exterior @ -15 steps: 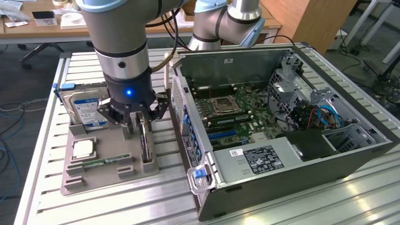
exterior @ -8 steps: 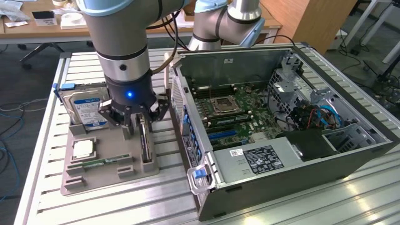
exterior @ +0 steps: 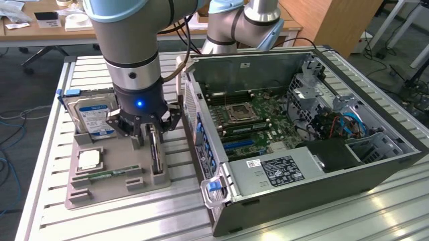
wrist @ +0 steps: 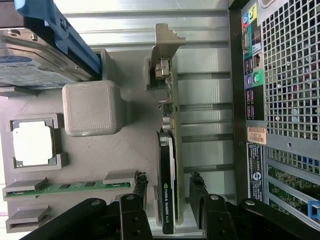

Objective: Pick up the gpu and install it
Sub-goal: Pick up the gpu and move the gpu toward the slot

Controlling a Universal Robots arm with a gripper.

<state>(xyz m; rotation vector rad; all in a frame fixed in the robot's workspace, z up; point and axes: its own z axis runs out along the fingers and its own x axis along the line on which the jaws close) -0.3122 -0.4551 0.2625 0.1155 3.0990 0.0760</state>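
gpu (wrist: 166, 200) stands on edge in grey holder tray (exterior: 114, 191) on slatted metal table (exterior: 100, 221) beside pc case (exterior: 322, 186), gripper (wrist: 169, 177) straddling it, jaws spread wide, gripping nothing, wooden desk (exterior: 40, 31) behind.

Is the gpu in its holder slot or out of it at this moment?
In: the gpu stands on edge in its slot on the grey holder, with the open end effector straddling it.
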